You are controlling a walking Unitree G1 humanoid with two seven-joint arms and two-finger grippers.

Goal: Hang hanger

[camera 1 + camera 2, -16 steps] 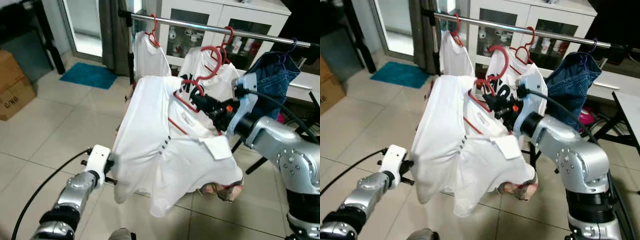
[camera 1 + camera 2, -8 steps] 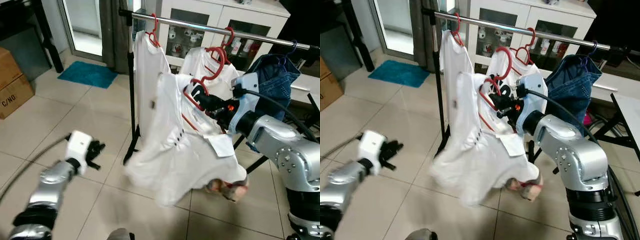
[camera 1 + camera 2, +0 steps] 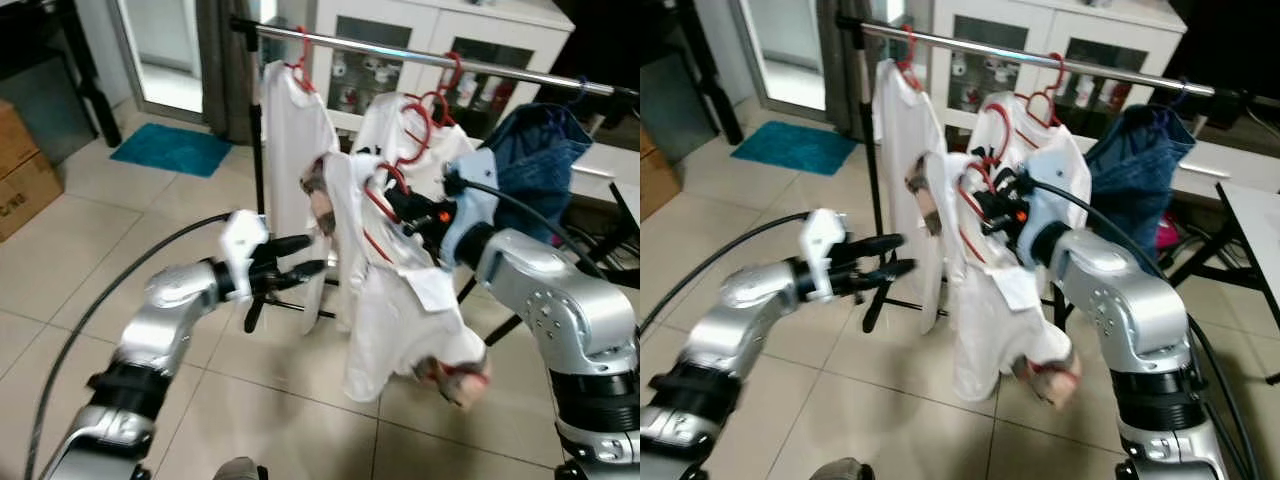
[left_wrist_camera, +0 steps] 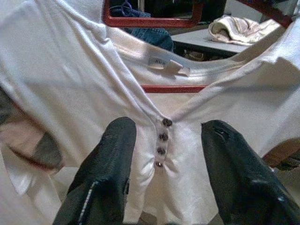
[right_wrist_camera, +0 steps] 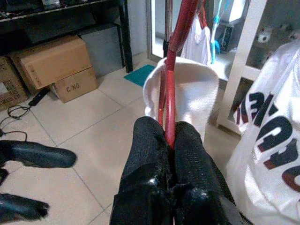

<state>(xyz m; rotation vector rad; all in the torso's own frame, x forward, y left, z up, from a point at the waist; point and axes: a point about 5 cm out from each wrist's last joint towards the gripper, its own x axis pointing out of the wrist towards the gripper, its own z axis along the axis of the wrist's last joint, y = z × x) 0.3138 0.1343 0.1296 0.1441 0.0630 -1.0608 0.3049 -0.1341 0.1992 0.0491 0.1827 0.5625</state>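
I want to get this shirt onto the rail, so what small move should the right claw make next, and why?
Probably lift the right claw up toward the rail. It is shut on the red hanger carrying the white shirt, and the hook sits well below the rail. The left claw is open beside the shirt, holding nothing.

Pale square floor tiles [image 3: 120,240] cover the room. A teal mat [image 3: 175,150] lies before a glass door [image 3: 165,45]. A white glass-fronted cabinet [image 3: 420,45] stands at the back, cardboard boxes [image 3: 25,170] along the left wall.
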